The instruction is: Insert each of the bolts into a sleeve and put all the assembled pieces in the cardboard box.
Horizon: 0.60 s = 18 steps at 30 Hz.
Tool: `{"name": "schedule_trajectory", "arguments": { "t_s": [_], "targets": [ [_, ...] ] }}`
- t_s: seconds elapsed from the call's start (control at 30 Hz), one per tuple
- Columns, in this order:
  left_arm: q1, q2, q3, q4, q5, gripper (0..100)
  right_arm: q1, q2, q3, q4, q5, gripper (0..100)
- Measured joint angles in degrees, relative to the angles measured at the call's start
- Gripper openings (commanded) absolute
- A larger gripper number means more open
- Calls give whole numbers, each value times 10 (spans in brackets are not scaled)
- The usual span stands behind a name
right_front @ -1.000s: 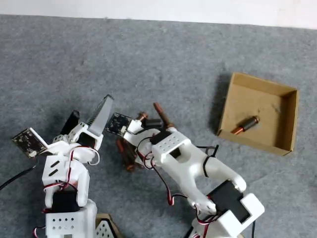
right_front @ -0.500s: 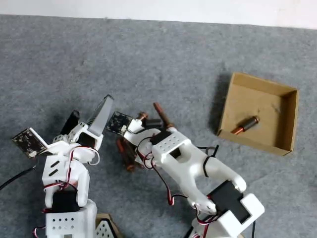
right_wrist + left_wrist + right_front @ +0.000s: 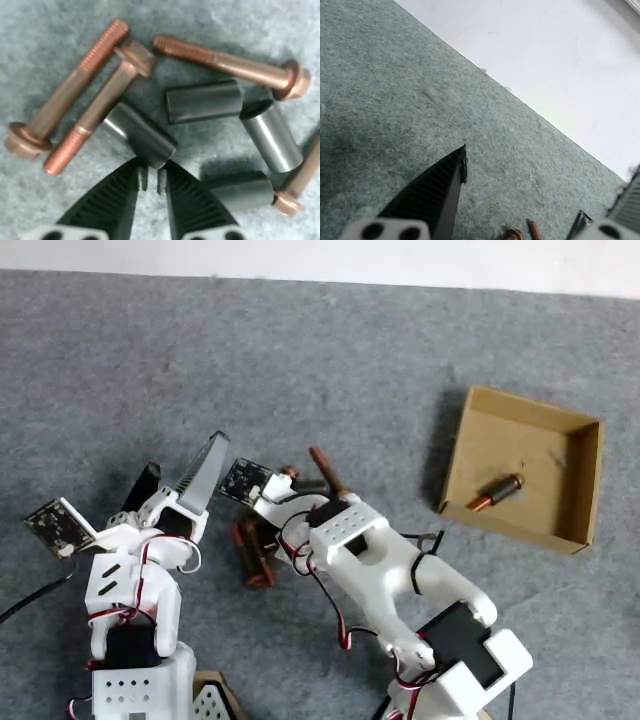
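Note:
A pile of copper bolts and dark sleeves lies under my right arm (image 3: 345, 535). My right gripper (image 3: 150, 179) is shut with nothing in it, its tips just short of one dark sleeve (image 3: 142, 135). Two bolts (image 3: 65, 87) (image 3: 100, 107) lie beside that sleeve, and a third bolt (image 3: 230, 65) lies past another sleeve (image 3: 202, 101). More sleeves (image 3: 270, 135) (image 3: 240, 192) lie to the side. The cardboard box (image 3: 455, 455) at the right holds one assembled piece (image 3: 495, 492). My left gripper (image 3: 186, 452) stands open and lifted, left of the pile, holding nothing.
Grey carpet covers the table. A white wall strip (image 3: 400, 260) runs along the far edge. Two bolt ends (image 3: 515, 234) peek in beside my left gripper's black finger (image 3: 440, 190). Open carpet lies between the pile and the box.
My right arm shifted slightly, uncovering more of the bolts on the pile's left side. The left arm and the box have not moved.

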Motion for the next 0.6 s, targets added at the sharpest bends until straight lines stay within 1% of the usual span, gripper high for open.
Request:
{"name": "schedule_trajectory", "arguments": {
  "t_s": [0.1, 0.23, 0.3, 0.4, 0.53, 0.6],
  "targets": [
    [0, 0, 0, 0, 0, 453, 4, 1, 0, 0, 0, 45],
    [0, 0, 0, 0, 0, 453, 4, 0, 4, 1, 0, 211],
    [0, 0, 0, 0, 0, 453, 2, -4, 5, 6, 1, 267],
    [0, 0, 0, 0, 0, 453, 1, 4, -22, 16, 2, 274],
    [0, 0, 0, 0, 0, 453, 3, 8, -76, 59, 3, 274],
    [0, 0, 0, 0, 0, 453, 4, 9, -103, 79, 21, 274]
  ]
}}
